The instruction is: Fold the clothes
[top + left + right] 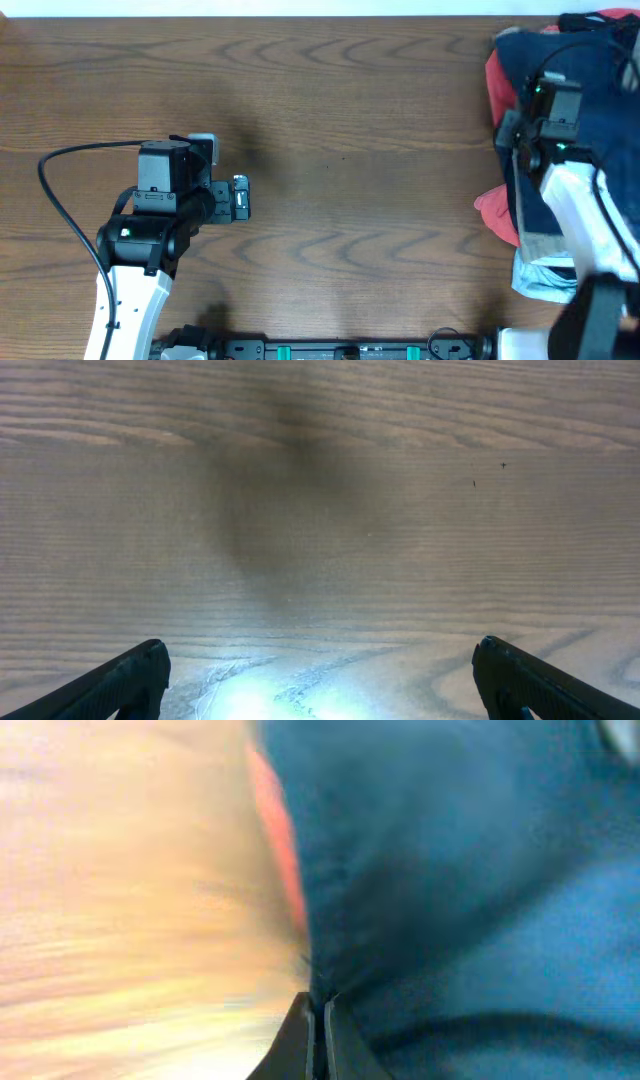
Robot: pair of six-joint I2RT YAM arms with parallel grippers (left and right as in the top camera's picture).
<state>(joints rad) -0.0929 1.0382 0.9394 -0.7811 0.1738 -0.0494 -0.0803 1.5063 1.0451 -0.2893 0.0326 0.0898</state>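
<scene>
A dark navy blue garment [590, 110] lies on top of a pile of clothes at the table's right edge. A red-orange garment [497, 212] sticks out under it, and a pale striped one [545, 278] lies at the near end. My right gripper [520, 135] is at the navy garment's left edge. In the right wrist view its jaws [318, 1010] are shut on a fold of the navy cloth [470, 880], with red-orange cloth [275, 830] behind. My left gripper [240, 197] is open and empty over bare wood at the left, also seen in the left wrist view [320, 670].
The wooden table [340, 130] stretches between the two arms. A black cable [60, 190] loops left of the left arm. A rail with fittings [340, 350] runs along the front edge.
</scene>
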